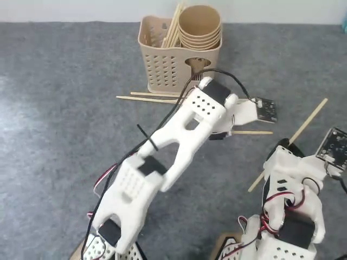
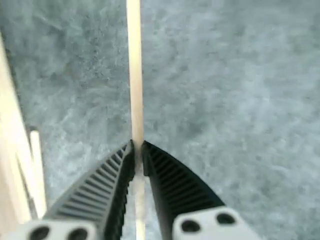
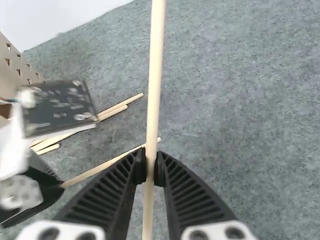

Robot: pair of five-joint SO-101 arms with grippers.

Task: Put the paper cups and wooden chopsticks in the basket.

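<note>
Pickup step: your left end effector (image 2: 137,148) is clamping a chopstick (image 2: 133,75), and your right end effector (image 3: 150,156) is clamping a second chopstick (image 3: 156,75). The next move, by my judgement, is lifting the left one toward the basket (image 1: 162,70) beyond them.

We see bright, even light across the grey counter (image 1: 49,141) in the high view, with only soft, faint shadows under the outstretched white arm (image 1: 184,130); the left wrist view looks hazier.
</note>
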